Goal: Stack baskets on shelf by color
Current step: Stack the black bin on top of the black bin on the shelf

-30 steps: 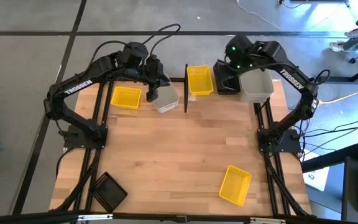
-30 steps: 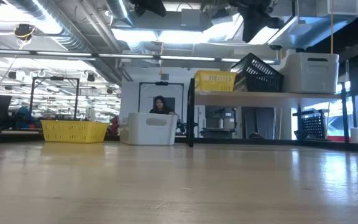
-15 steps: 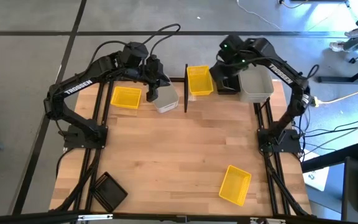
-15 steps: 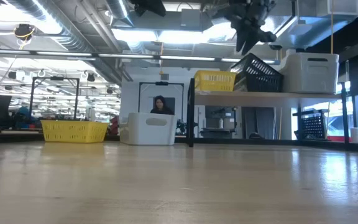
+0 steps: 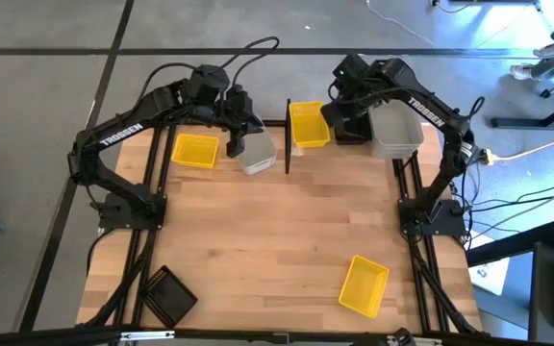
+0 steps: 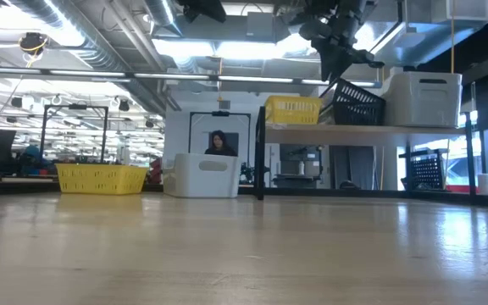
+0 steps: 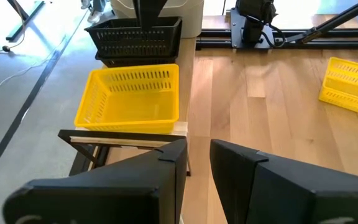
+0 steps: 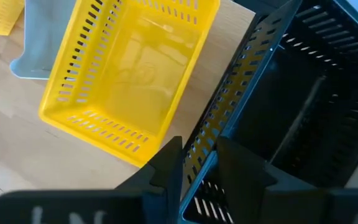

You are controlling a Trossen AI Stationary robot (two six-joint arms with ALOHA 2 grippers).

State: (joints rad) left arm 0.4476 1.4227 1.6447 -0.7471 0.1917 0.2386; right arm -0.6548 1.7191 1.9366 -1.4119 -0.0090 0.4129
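Left of the shelf [image 5: 354,144], your left gripper [image 5: 243,130] hangs over a whitish basket [image 5: 256,154], fingers slightly parted and holding nothing I can make out. On the shelf, the black basket [image 8: 291,112] sits just beside the yellow basket [image 5: 308,125]. Your right gripper [image 8: 197,163] straddles its near wall, narrowly parted; whether it pinches, I cannot tell. Let go and back away, and keep clear of the yellow one.

Baskets in three spots side by side on the shelf [image 6: 371,130] — others scattered on table [image 5: 287,240].
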